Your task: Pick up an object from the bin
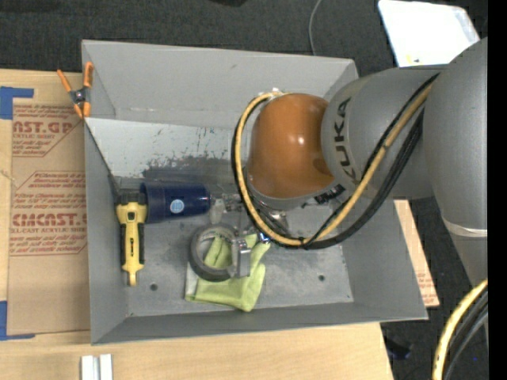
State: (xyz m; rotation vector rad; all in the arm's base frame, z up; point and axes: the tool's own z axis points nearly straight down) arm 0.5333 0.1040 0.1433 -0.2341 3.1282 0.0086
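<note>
The arm (420,157) comes in from 3 o'clock, and its orange wrist cover (289,145) hangs over the middle of the grey bin (206,85). Below the cover, the jaws are down near the floor toward 6 o'clock, right at the 3 o'clock rim of a grey ring-shaped roll (207,273). Whether they are apart or together I cannot tell. The roll lies flat on a crumpled yellow-green cloth (234,293), which spreads out toward the roll's 5 o'clock. A dark blue cylinder (176,200) lies on its side at the roll's 10 o'clock. A yellow-handled tool (131,240) lies at the roll's 9 o'clock, near the bin's 9 o'clock wall.
</note>
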